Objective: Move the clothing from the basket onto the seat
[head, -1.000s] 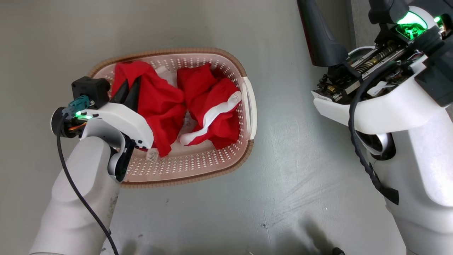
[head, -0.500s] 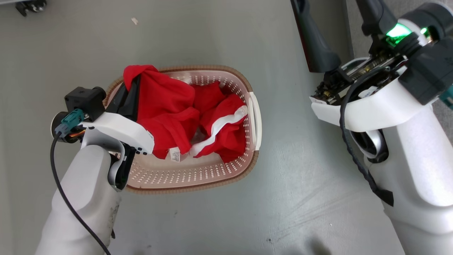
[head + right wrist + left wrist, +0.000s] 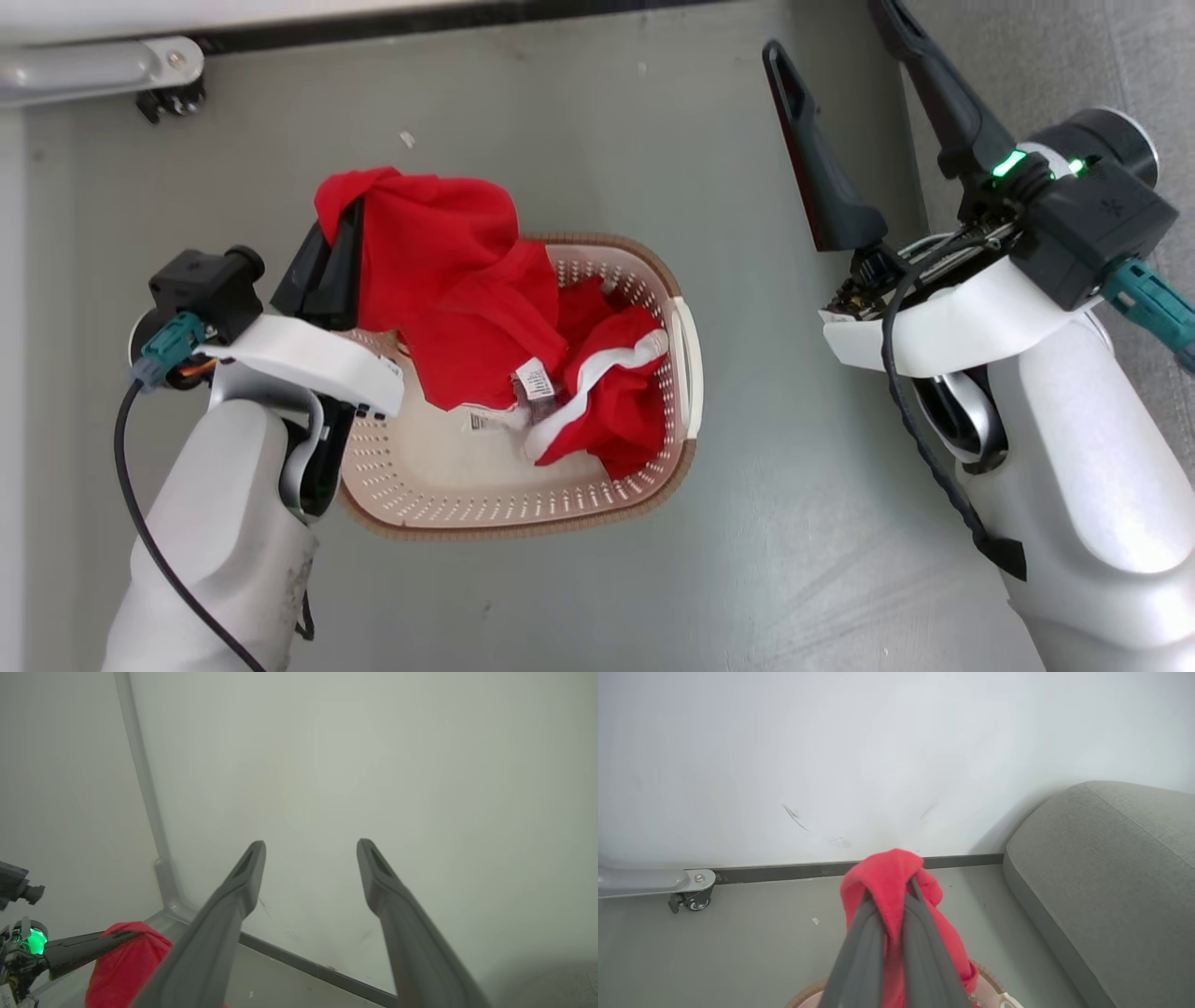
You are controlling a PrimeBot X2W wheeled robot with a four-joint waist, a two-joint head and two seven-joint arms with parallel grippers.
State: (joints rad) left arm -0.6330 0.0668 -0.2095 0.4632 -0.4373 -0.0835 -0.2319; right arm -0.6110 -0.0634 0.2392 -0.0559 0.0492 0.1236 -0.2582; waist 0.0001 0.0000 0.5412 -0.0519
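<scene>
My left gripper (image 3: 347, 217) is shut on the plain red clothing (image 3: 448, 280), which hangs from its fingertips above the far left rim of the cream basket (image 3: 523, 525). In the left wrist view the red fabric (image 3: 887, 877) bunches over my left gripper (image 3: 891, 898). A second red garment with white stripe trim (image 3: 611, 411) lies inside the basket at its right side. My right gripper (image 3: 829, 30) stands open and empty to the right of the basket, its fingers spread wide (image 3: 312, 847). The grey seat (image 3: 1111, 882) lies to the right, its edge at the head view's upper right (image 3: 1111, 65).
The basket stands on a grey floor (image 3: 747, 560) close to a white wall with a dark baseboard (image 3: 784, 871). A grey metal leg with a caster (image 3: 168, 93) sits at the wall on the left, and it also shows low in the left wrist view (image 3: 689, 891).
My left gripper has lifted the plain red garment up out of the basket. The head view has tilted toward the wall. The right gripper has stayed open.
</scene>
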